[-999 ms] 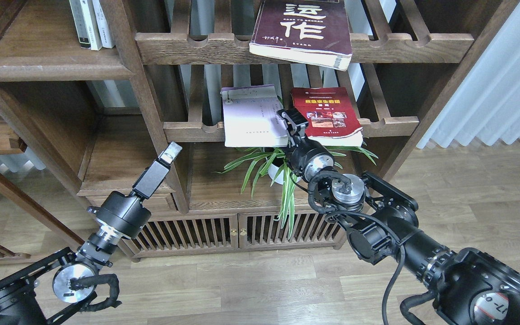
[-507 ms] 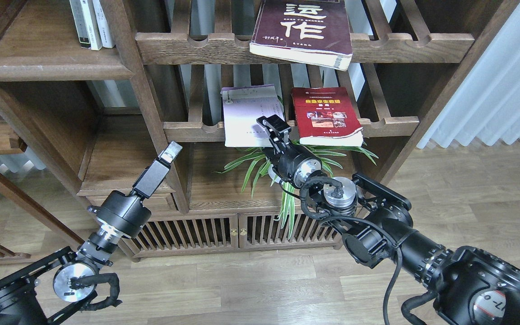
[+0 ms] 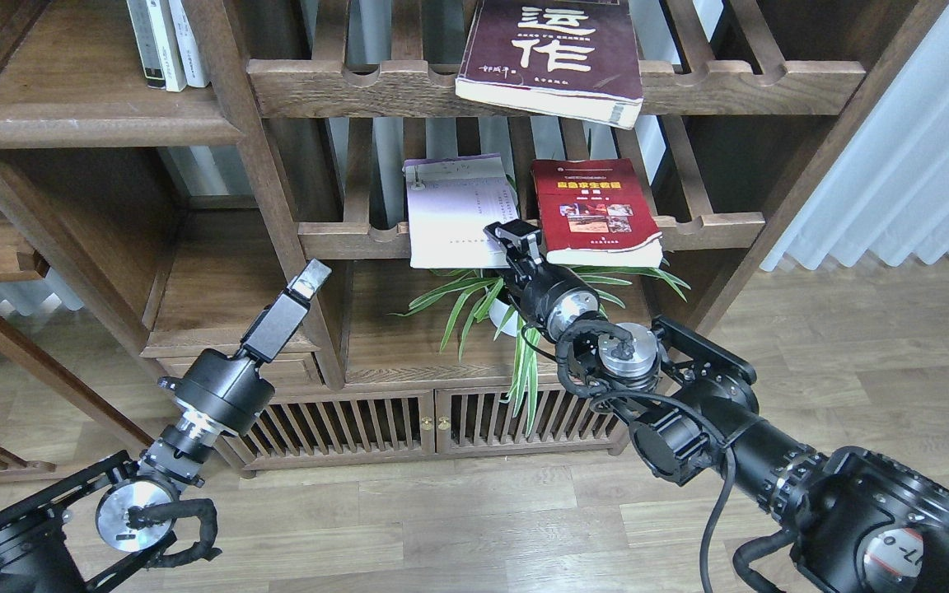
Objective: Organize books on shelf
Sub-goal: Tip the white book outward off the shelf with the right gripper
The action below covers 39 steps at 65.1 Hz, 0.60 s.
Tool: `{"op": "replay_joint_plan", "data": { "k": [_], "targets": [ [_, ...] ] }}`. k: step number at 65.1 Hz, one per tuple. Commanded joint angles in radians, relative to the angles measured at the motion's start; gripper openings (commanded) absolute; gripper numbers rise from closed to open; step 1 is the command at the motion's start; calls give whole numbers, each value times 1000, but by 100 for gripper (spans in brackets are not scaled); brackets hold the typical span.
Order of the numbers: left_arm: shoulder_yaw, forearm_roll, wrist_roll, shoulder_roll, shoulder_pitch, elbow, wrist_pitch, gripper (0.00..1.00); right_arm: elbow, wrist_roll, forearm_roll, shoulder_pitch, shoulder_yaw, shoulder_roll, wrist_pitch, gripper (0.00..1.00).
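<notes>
The dark maroon book (image 3: 551,58) far up on the slatted rack bears large white characters "运作", while print on the red book (image 3: 594,212) and white-and-lavender book (image 3: 460,210) is too small to read

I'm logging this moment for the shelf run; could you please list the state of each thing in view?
White-and-lavender book: flat on slatted rack, overhanging the rail.
Red book: flat beside it, overhanging.
Maroon book: flat on upper rack, overhanging.
White books: upright on solid shelf.
Right gripper: between the two lower books, holding nothing.
Left gripper: low, empty.
</notes>
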Motion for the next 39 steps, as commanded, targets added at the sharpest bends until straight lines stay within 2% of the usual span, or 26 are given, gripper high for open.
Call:
{"op": "replay_joint_plan", "data": {
  "k": [1, 11, 20, 26, 27, 36, 39],
  "targets": [
    [-3, 0, 0, 1, 1, 1, 0, 100, -11, 11, 0, 0, 1, 0, 19, 3],
    [-15, -2, 0, -2, 0, 15, 0, 100, -5, 9, 2, -3, 4, 0, 91, 3],
    [-15, -6, 0, 1, -3, 21, 0, 100, 27, -11, -4, -21, 33, 0, 151, 3],
    [-17, -11, 0, 2, -6, 20, 0, 100, 99, -35, -9, -59, 50, 0, 157, 3],
    [-22, -15, 0, 2, -9, 20, 0, 100, 139, -58, -9, -93, 70, 0, 160, 3],
    [-55, -32, 0, -1, -8, 21, 0, 100, 241, -103, -12, -162, 95, 0, 200, 3],
    [-68, -40, 31, -1, -8, 20, 0, 100, 262, -122, -14, -181, 95, 0, 240, 3]
  ]
}}
